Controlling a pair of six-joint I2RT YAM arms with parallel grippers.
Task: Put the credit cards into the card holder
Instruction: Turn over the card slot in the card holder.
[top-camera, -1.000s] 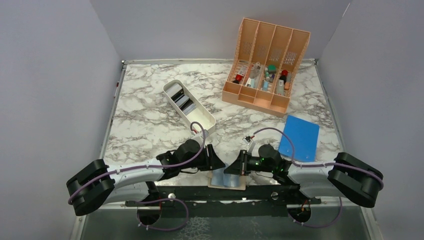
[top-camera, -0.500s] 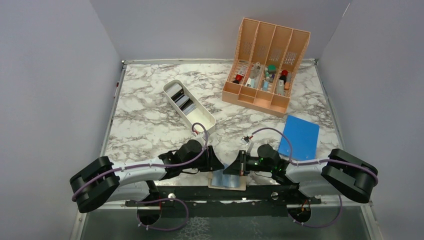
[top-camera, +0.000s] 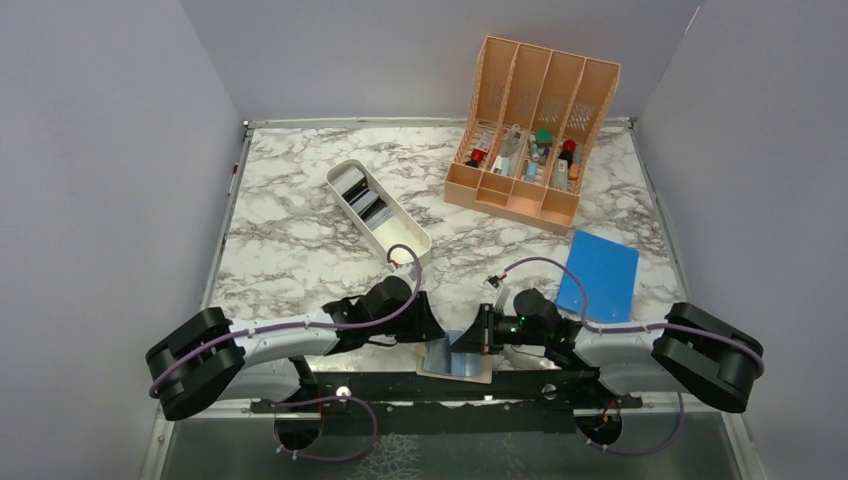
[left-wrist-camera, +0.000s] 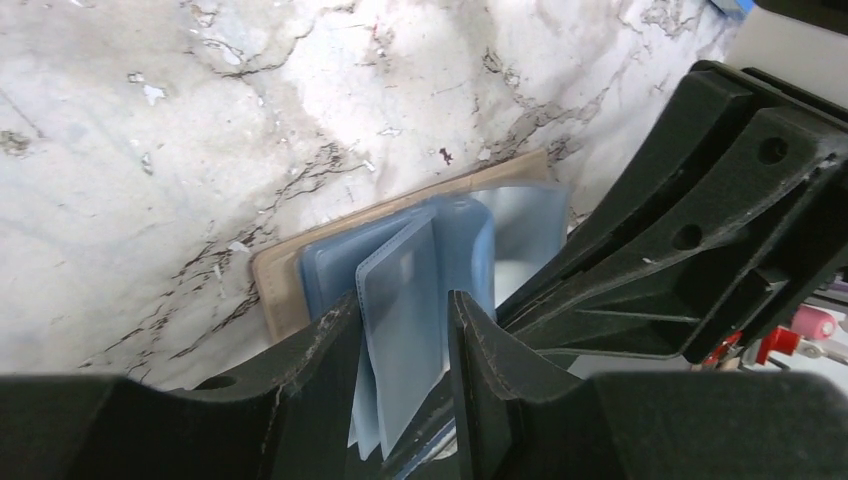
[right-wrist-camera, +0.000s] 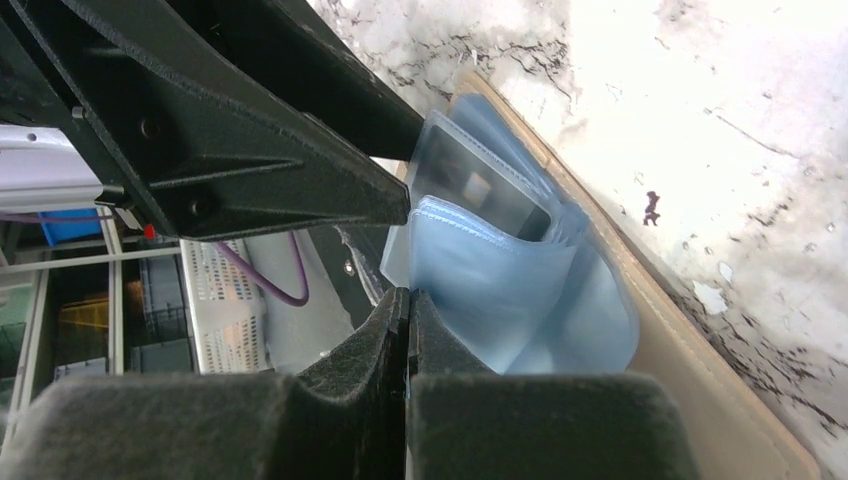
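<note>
Robot lab test cell, not home or shop. Plain grey partition walls (top-camera: 100, 150) box in marble-pattern tabletop (top-camera: 290, 250) on three sides. Two arms, left arm (top-camera: 280, 338) and right arm (top-camera: 620, 345), bolted to black rail (top-camera: 430, 385) at near edge, purple cables (top-camera: 540, 262) looping free. Staged props: peach organizer (top-camera: 540, 80), white tray (top-camera: 410, 245), blue rectangle (top-camera: 600, 275), card holder (top-camera: 450, 362). Right wrist view: perforated white rack (right-wrist-camera: 215, 290) below table edge.
</note>
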